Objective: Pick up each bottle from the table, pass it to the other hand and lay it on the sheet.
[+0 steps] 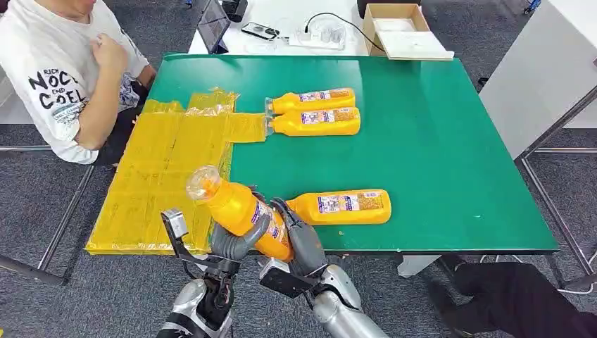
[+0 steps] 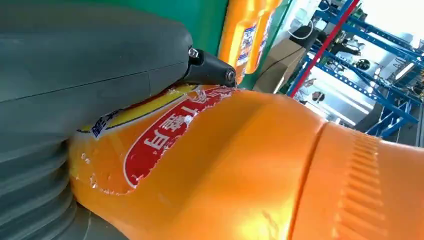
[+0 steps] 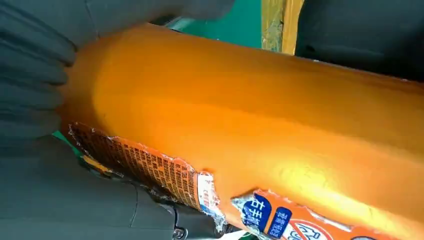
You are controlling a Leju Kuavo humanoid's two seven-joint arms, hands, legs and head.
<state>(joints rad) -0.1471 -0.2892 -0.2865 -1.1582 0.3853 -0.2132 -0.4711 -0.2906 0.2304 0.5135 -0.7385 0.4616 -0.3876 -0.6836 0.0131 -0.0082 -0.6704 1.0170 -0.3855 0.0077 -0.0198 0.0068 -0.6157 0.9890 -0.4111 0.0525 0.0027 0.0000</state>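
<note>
An orange bottle (image 1: 236,209) hangs tilted above the table's near edge, cap end up and toward the yellow sheet (image 1: 169,169). My left hand (image 1: 236,243) wraps its lower body from the left and my right hand (image 1: 303,239) rests open against it from the right, so only the left holds it. Up close, the left wrist view has the bottle (image 2: 240,170) under my left hand's thumb (image 2: 90,65), and the right wrist view has the bottle (image 3: 260,125) against my right hand's fingers (image 3: 35,75). Another bottle (image 1: 341,206) lies near the front edge. Two more bottles (image 1: 313,100) (image 1: 317,121) lie side by side further back.
A person in a white shirt (image 1: 63,70) sits at the table's far left corner, beside the sheet. Behind the green table (image 1: 436,141) stand a white desk with a cardboard box (image 1: 401,28) and cables. A white cabinet (image 1: 542,77) is at the right.
</note>
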